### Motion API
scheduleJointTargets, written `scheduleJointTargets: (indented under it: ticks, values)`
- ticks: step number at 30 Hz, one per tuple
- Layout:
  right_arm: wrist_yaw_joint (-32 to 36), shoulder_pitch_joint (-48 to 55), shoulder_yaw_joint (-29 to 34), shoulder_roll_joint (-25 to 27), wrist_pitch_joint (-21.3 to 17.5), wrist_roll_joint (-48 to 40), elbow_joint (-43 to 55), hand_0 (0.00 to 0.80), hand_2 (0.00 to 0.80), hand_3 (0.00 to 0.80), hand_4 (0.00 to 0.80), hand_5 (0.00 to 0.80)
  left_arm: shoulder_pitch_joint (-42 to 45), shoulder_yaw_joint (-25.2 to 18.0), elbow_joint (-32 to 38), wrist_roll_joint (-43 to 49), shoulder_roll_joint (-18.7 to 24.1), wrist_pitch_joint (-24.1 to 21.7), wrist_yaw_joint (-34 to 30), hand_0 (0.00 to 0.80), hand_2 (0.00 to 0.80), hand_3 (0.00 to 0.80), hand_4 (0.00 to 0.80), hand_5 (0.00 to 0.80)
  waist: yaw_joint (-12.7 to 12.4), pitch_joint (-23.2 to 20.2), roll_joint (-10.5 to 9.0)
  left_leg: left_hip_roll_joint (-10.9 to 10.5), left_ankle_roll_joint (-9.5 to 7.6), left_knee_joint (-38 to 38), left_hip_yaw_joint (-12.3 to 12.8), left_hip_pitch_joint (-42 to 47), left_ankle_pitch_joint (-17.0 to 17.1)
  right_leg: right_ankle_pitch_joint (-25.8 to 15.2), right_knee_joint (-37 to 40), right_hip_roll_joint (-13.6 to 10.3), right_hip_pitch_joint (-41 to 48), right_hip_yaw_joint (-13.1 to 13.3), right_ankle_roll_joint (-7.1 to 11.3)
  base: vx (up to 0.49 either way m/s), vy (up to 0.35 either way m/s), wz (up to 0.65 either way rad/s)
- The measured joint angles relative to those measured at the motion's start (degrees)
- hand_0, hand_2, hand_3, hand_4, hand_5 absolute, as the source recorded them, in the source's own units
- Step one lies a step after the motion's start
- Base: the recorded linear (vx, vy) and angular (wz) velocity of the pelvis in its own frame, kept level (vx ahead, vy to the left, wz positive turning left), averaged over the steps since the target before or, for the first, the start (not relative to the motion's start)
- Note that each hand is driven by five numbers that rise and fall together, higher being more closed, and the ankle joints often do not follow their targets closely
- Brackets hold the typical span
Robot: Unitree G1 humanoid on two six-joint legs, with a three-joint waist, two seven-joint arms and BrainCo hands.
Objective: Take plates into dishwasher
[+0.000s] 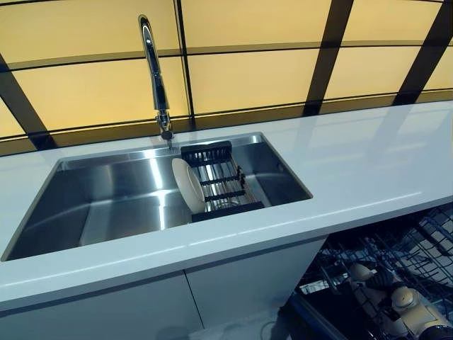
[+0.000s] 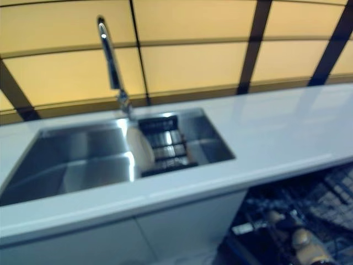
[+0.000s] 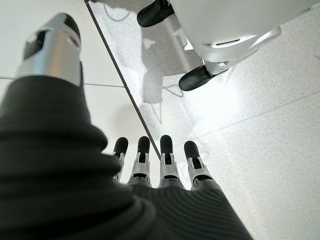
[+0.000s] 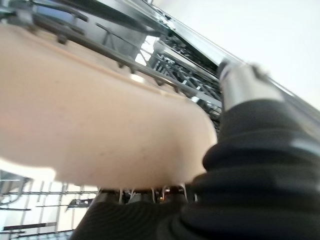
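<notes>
Right wrist view: the right hand (image 4: pixel 235 130) holds a cream plate (image 4: pixel 95 120) against its palm, fingers hidden beneath the plate's rim and thumb lying along its edge, amid the wire tines of the dishwasher rack (image 4: pixel 175 70). In the left eye view that hand (image 1: pixel 407 304) sits low inside the open dishwasher (image 1: pixel 396 269) under the white counter (image 1: pixel 354 163). A second pale plate (image 1: pixel 187 184) stands on edge in the black drying rack (image 1: pixel 219 180) within the steel sink (image 1: pixel 106 198), below the faucet (image 1: pixel 156 71). The left hand (image 3: pixel 160 165) hangs over the floor (image 3: pixel 260 135), fingers straight and spread, holding nothing.
</notes>
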State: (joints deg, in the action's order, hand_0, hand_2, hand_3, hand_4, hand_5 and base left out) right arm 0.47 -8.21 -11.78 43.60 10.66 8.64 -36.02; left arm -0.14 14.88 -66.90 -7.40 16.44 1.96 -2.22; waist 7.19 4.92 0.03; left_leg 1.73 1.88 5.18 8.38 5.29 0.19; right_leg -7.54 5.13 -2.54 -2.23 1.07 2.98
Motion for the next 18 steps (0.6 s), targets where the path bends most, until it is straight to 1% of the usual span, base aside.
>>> scheduleJointTargets:
  ticks: [2,7,9,10,13,15,18]
  values:
    - [0.0,0.07,0.53,0.94,0.77,-0.36,2.21,0.0,0.0,0.0,0.0,0.0,0.0,-0.18,0.39,0.0,0.0,0.01,0.01,0.0,0.0,0.0,0.0,0.0,0.02,0.11,0.06,0.0,0.0,0.0,0.05,0.01,0.0,0.0,0.0,-0.01,0.0,0.04,0.0,0.0,0.0,0.0]
    - [0.54,-0.01,3.2,3.98,2.24,-0.61,7.05,0.0,0.0,0.0,0.0,0.0,-0.14,-0.32,0.78,-0.01,0.01,0.08,0.0,0.0,0.0,0.0,0.0,0.0,0.44,0.8,-0.54,-0.01,0.04,0.0,0.25,0.09,0.0,-0.01,-0.01,0.06,0.0,0.24,0.02,0.0,0.0,0.0]
    - [1.72,-0.68,4.27,7.1,3.31,-1.06,8.2,0.0,0.0,0.0,0.0,0.0,-0.15,-0.35,0.78,-0.01,0.03,0.12,0.01,0.0,0.0,0.0,0.0,0.0,0.59,1.08,-1.0,-0.04,0.04,0.0,0.48,0.17,-0.02,-0.03,-0.01,0.1,0.0,0.71,0.05,0.01,0.013,-0.04]
    - [1.79,-1.0,5.11,7.68,3.51,-1.12,8.19,0.0,0.0,0.0,0.0,0.0,-0.15,-0.35,0.78,-0.02,0.04,0.12,0.01,0.0,0.0,0.0,0.0,0.0,0.67,1.17,-1.17,-0.04,0.04,0.0,0.56,0.21,-0.02,-0.04,-0.01,0.12,0.0,0.85,0.06,0.008,0.016,-0.07]
    - [2.58,-2.05,7.86,12.14,4.07,-1.79,8.42,0.0,0.0,0.0,0.0,0.0,-0.23,-0.38,0.77,-0.05,0.11,0.12,0.03,0.0,0.0,0.0,0.0,0.0,1.57,1.6,-1.91,-0.04,0.03,0.01,0.94,0.48,-0.04,-0.06,-0.03,0.21,0.07,1.29,0.08,0.008,0.017,-0.07]
    - [3.05,-2.42,9.35,15.03,4.54,-2.66,8.41,0.0,0.0,0.0,0.0,0.0,-0.35,-0.37,0.77,-0.1,0.09,0.13,0.07,0.0,0.0,0.0,0.0,0.0,1.69,1.84,-2.44,0.02,0.1,0.02,1.06,0.91,-0.11,-0.06,-0.04,0.32,0.29,1.59,0.09,0.012,0.016,-0.11]
    - [4.89,-3.23,9.91,18.64,5.5,-4.54,8.59,0.0,0.0,0.0,0.0,0.0,-0.63,-0.38,0.77,-0.11,0.09,0.16,0.12,0.0,0.0,0.0,0.0,0.0,2.97,1.94,-3.01,-0.02,0.11,0.03,1.1,1.01,-0.16,-0.06,-0.04,0.33,0.36,1.69,0.09,0.003,0.006,-0.01]
